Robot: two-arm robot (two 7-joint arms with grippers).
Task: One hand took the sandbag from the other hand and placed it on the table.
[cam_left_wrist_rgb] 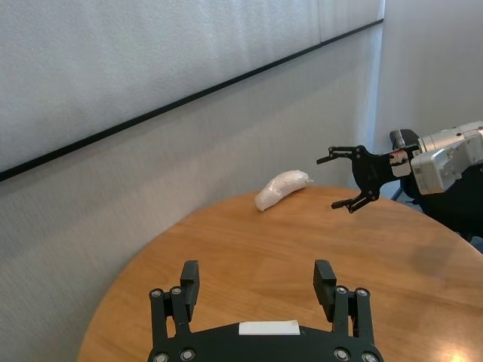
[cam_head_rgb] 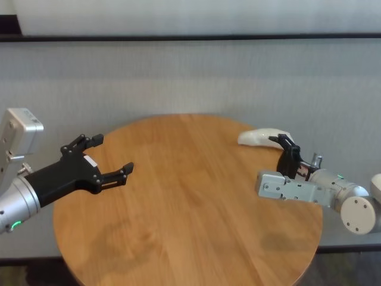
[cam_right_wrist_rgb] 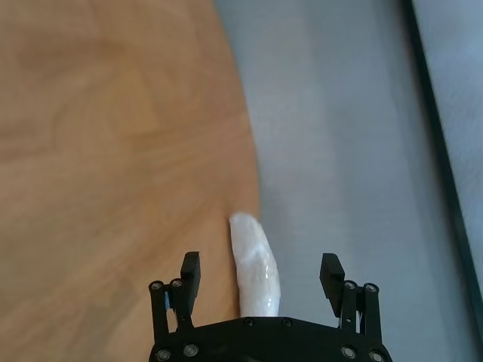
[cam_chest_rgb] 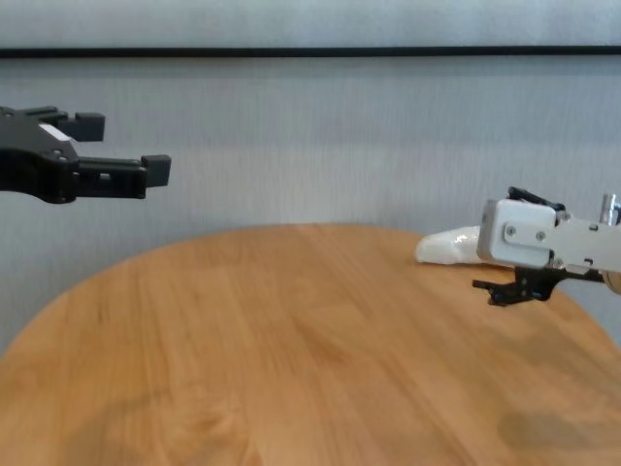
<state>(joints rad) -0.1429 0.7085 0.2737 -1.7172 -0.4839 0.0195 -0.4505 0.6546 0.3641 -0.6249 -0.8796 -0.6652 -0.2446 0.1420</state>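
The white sandbag (cam_head_rgb: 259, 137) lies on the round wooden table (cam_head_rgb: 190, 208) at its far right edge, also in the chest view (cam_chest_rgb: 446, 246). My right gripper (cam_head_rgb: 286, 146), the linkage one with the silver housing, is open just behind the bag's near end. In the right wrist view the sandbag (cam_right_wrist_rgb: 253, 264) lies in line between the spread fingers, touching neither. My left gripper (cam_head_rgb: 113, 154), slim and black, hangs open and empty above the table's left edge. From the left wrist view the sandbag (cam_left_wrist_rgb: 281, 188) and the right gripper (cam_left_wrist_rgb: 330, 183) appear apart.
A grey wall (cam_head_rgb: 190, 77) with a dark horizontal strip stands close behind the table. The sandbag lies near the table's rim (cam_right_wrist_rgb: 249, 173), with the grey wall beyond. The middle of the table top (cam_chest_rgb: 291, 340) is bare wood.
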